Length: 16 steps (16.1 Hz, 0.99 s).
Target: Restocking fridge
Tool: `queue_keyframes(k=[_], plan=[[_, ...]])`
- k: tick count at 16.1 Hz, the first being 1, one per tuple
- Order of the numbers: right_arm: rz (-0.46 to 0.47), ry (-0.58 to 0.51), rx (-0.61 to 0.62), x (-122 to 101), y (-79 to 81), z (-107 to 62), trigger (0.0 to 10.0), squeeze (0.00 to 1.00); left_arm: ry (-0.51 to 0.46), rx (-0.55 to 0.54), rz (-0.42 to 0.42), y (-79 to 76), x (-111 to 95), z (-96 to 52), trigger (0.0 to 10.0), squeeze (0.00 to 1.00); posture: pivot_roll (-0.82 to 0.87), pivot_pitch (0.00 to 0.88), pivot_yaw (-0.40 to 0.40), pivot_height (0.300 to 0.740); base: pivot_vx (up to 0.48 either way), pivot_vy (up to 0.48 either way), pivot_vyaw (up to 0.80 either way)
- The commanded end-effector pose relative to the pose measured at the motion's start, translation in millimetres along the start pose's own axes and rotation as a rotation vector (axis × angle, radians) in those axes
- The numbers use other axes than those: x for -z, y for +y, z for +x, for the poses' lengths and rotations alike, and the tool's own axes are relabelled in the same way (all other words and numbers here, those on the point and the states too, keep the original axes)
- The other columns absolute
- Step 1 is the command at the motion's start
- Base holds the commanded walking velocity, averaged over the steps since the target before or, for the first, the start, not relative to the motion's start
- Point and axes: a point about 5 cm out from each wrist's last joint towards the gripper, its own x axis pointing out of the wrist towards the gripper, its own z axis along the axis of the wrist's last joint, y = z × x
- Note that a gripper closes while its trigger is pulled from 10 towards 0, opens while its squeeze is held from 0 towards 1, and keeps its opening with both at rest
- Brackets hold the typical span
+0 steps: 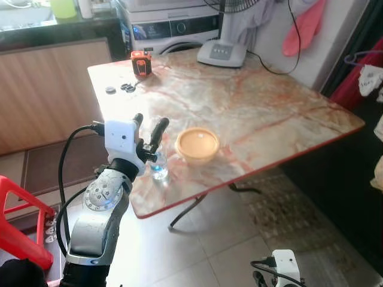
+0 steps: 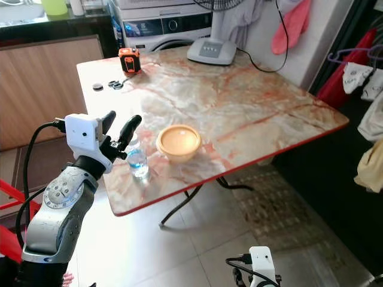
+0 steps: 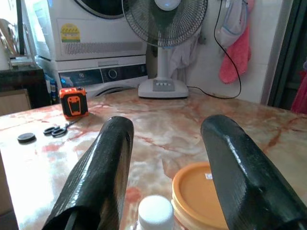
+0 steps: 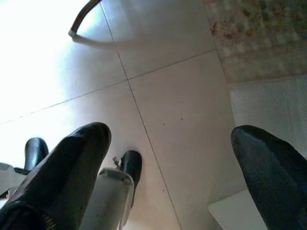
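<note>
Reaching for the water bottle point(image 1: 158, 169), your left gripper point(image 1: 148, 133) hangs spread above it; lower, then pinch, minding the yellow bowl point(image 1: 197, 144) at three o'clock.

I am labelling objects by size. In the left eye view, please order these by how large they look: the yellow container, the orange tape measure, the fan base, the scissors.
1. fan base
2. yellow container, close to the fan base in apparent size and nearer the camera, so this order is unsure
3. orange tape measure
4. scissors

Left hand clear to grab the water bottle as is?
Probably yes: the left hand hovers open just above the water bottle near the table edge, nothing between them. The orange bowl beside it leaves room.
</note>
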Motion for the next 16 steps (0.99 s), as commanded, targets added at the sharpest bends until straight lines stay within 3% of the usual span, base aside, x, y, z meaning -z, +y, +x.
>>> queue_keyframes(k=[1, 11, 14, 16], plan=[[0.007, 0.003, 0.003, 0.3, -1.4, -0.2, 10.0, 0.0, -0.017, -0.001, 0.018, -0.6, -5.9, 1.2, 10.0, 0.0, -0.06, 0.018, -0.037, 0.74, 0.277, 0.0, 0.0], [-0.005, 0.007, -0.005, 0.2, -0.9, -0.1, 10.0, 0.0, -0.022, 0.031, 0.019, -5.6, -7.0, 1.7, 10.0, 0.0, -0.06, 0.019, -0.037, 0.74, 0.303, 0.0, 0.0], [-0.009, 0.008, -0.008, 0.3, -0.8, -0.2, 10.0, 0.0, -0.036, 0.088, -0.006, -12.4, -10.6, 1.3, 10.0, 0.0, -0.06, 0.02, -0.036, 0.74, 0.097, 0.0, 0.0], [-0.012, 0.009, -0.01, 0.2, -0.8, -0.1, 10.0, 0.0, 0.004, 0.193, -0.093, -23.5, -11.3, -0.7, 10.0, 0.0, -0.06, 0.02, -0.036, 0.74, 0.0, 0.0, 0.0]])
